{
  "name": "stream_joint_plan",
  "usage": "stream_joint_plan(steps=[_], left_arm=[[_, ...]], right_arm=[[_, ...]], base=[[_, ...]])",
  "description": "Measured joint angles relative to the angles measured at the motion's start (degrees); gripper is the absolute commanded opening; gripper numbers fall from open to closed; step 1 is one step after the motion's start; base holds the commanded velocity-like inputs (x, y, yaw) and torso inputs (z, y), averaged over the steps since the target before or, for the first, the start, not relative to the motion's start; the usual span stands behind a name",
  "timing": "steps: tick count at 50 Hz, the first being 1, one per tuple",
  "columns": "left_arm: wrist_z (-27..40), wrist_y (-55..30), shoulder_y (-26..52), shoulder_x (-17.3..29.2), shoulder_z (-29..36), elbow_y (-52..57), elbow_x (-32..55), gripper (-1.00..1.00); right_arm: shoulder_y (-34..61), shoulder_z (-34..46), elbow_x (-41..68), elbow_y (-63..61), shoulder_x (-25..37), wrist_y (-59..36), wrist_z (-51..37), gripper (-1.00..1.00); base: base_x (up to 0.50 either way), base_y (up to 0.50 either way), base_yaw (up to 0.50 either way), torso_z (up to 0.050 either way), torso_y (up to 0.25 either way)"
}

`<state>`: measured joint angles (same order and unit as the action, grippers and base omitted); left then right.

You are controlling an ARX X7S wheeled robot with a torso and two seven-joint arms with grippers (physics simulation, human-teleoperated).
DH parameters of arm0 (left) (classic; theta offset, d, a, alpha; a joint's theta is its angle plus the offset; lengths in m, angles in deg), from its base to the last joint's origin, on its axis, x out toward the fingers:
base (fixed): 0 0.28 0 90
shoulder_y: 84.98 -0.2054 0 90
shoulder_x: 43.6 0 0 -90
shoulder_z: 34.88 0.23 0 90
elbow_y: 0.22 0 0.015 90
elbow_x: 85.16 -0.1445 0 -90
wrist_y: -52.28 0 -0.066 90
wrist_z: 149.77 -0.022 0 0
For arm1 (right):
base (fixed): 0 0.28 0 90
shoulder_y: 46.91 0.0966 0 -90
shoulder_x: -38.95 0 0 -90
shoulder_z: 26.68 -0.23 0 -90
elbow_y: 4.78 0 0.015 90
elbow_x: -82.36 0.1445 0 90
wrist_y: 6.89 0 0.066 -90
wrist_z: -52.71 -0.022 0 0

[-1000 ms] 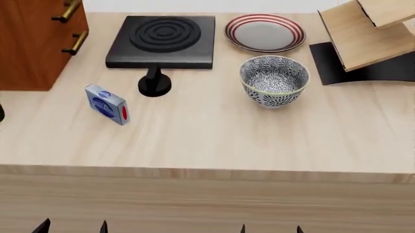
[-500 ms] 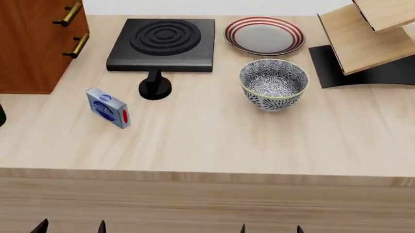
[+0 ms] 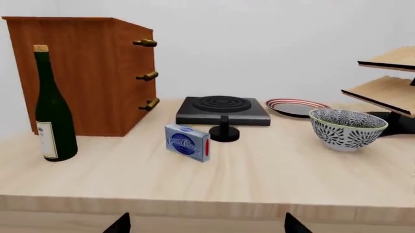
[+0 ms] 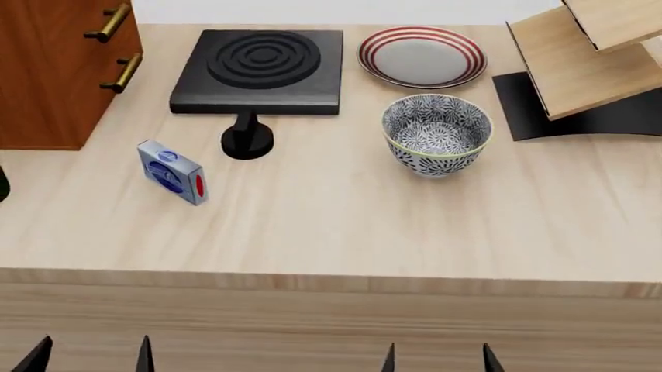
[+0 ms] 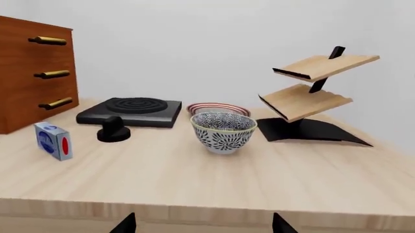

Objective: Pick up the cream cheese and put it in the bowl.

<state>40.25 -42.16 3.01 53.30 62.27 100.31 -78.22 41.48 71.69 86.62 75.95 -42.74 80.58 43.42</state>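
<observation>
Left gripper (image 4: 91, 356): fingertips spread apart, empty, below the table's near edge. Right gripper (image 4: 436, 360): likewise spread, empty. Cream cheese (image 4: 172, 172): standing on edge on the wooden table (image 4: 331, 225), near the black stove knob (image 4: 247, 136). Bowl (image 4: 436, 133): upright, well apart from it, before the red-ringed plate (image 4: 422, 56)

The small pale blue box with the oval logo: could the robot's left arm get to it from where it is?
Probably yes. The small pale blue-grey box stands alone on the wooden counter, with bare wood between it and the left gripper at the near edge. The black knob sits behind it.
</observation>
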Motion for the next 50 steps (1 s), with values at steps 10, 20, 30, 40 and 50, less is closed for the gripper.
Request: stream_joint_plan(steps=[10,20,30,40,50], left_arm=[[1.54,-5.27,-0.66,1.08,0.81,8.49,0.3,1.0],[3.5,-9.33,-0.8,1.76,0.81,15.45,0.5,1.0],[4.83,-11.93,-0.58,2.51,0.53,20.18,0.96,1.0],[5.54,-14.25,-0.19,3.14,0.14,23.99,2.26,1.0],[6.34,-14.84,0.02,3.85,0.48,25.63,2.3,1.0]], right_arm=[[-0.3,0.57,-0.85,-6.18,1.49,-3.48,-0.75,1.0],[-0.31,0.5,-0.83,-10.74,2.75,-6.22,-1.55,1.0],[-0.08,-0.21,0.26,-15.28,4.04,-9.16,-2.17,1.0],[0.34,-0.99,1.48,-19.58,5.15,-12.02,-2.73,1.0],[0.38,-2.21,2.79,-22.65,6.0,-13.42,-3.4,1.0]], base=[[0.0,0.0,0.0,0.0,0.0],[0.0,0.0,0.0,0.0,0.0],[0.0,0.0,0.0,0.0,0.0],[0.0,-0.09,0.0,0.0,0.0],[0.06,-0.25,0.0,0.0,0.0]])
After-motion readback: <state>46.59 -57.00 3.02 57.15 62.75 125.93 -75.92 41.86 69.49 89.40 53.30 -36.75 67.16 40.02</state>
